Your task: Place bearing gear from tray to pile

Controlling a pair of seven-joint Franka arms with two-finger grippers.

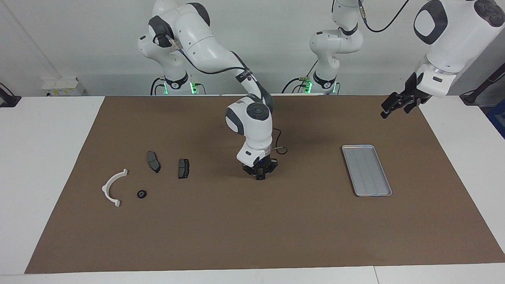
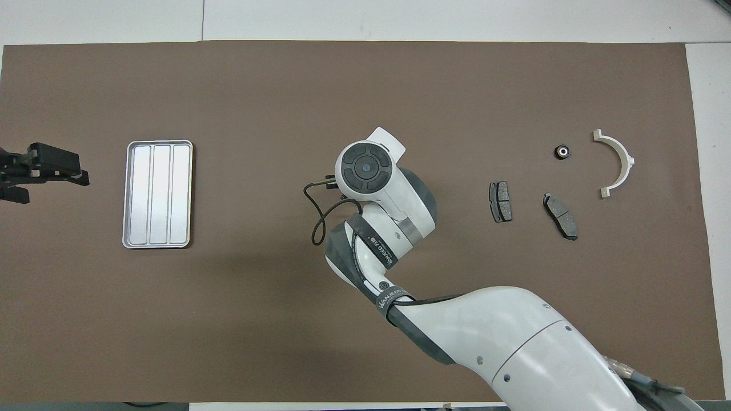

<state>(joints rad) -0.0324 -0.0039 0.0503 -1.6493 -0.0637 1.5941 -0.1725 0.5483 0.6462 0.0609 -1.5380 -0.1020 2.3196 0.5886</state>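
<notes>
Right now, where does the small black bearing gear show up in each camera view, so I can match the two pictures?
Facing view: the bearing gear lies low at the picture's left, beside the white bracket.
Overhead view: the bearing gear lies high at the picture's right, again beside the white bracket.
Shared landmark: the white bracket, at the right arm's end of the table.

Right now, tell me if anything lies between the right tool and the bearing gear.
Nothing visible does: bare mat runs from the right tool to the bearing gear. The closest brake pad lies nearer the robots, off that line.
</notes>
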